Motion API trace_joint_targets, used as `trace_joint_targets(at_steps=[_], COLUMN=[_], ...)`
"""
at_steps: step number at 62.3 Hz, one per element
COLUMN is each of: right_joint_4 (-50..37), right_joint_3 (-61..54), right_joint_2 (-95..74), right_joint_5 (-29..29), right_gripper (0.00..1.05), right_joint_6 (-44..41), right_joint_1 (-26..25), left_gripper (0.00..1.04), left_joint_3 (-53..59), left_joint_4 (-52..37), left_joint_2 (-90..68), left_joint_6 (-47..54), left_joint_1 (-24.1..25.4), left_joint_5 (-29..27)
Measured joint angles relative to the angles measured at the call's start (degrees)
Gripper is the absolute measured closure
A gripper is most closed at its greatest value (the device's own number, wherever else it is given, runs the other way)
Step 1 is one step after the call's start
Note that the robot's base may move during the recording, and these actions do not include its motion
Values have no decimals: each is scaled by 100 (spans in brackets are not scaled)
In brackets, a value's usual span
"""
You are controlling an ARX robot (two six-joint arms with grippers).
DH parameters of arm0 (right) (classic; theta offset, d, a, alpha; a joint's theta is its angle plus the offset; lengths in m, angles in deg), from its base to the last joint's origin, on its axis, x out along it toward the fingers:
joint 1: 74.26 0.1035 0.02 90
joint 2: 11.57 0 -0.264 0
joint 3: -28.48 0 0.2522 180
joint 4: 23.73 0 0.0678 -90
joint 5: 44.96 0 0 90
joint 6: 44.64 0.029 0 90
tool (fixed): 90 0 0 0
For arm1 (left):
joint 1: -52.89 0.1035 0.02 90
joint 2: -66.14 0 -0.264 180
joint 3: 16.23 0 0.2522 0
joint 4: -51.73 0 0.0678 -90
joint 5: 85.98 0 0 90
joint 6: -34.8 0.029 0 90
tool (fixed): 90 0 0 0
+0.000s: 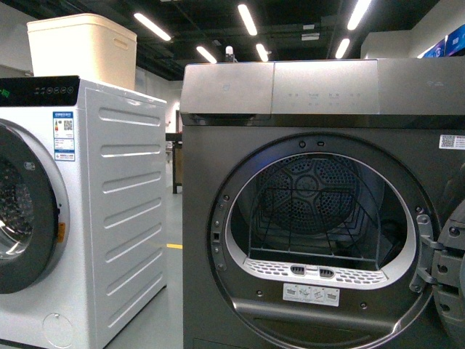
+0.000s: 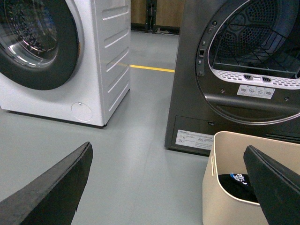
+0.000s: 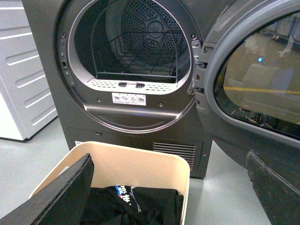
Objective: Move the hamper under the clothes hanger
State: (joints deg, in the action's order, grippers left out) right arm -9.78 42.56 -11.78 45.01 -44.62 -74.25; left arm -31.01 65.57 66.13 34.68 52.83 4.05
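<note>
Grey floor (image 2: 140, 154) runs under a white washer (image 2: 93, 56) and a dark grey dryer (image 3: 131, 61) whose round door (image 3: 253, 79) stands swung open. Just in front of the dryer, on the floor, sits the hamper (image 3: 183, 197), with a black garment (image 3: 140, 206) with blue print lying inside. The left gripper (image 2: 167, 146) has its fingers spread wide, one above the hamper's mouth. The right gripper (image 3: 168, 154) is splayed the same way, gripping nothing. Another beige bin (image 1: 80, 47) rests on top of the washer.
</note>
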Motion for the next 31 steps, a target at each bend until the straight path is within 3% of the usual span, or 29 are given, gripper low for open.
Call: trace_joint_targets(at_steps=[14, 17, 19, 22, 27, 31], right_joint_4=[0, 0, 9, -525, -1895, -2903], right_joint_3=[0, 0, 35, 197, 704, 1364], right_joint_2=[0, -2, -142, -922, -2647, -4282], right_joint_5=[-4, 0, 321, 435, -44, -483], right_gripper=[8, 8, 8, 8, 8, 8], right_joint_6=[0, 2, 107, 232, 313, 328], right_joint_1=[0, 0, 42, -127, -645, -861], left_gripper=[7, 7, 7, 7, 7, 7], left_joint_3=[0, -184, -382, -662, -1506, -2144], left_joint_4=[0, 439, 474, 129, -916, -1449], left_joint_2=[2, -315, -876, -1683, -3331, -4516], left_joint_6=[0, -260, -358, -396, -437, -433], left_joint_1=[0, -223, -278, -87, 332, 365], left_joint_5=[-2, -833, -1355, -1585, -1425, -1281])
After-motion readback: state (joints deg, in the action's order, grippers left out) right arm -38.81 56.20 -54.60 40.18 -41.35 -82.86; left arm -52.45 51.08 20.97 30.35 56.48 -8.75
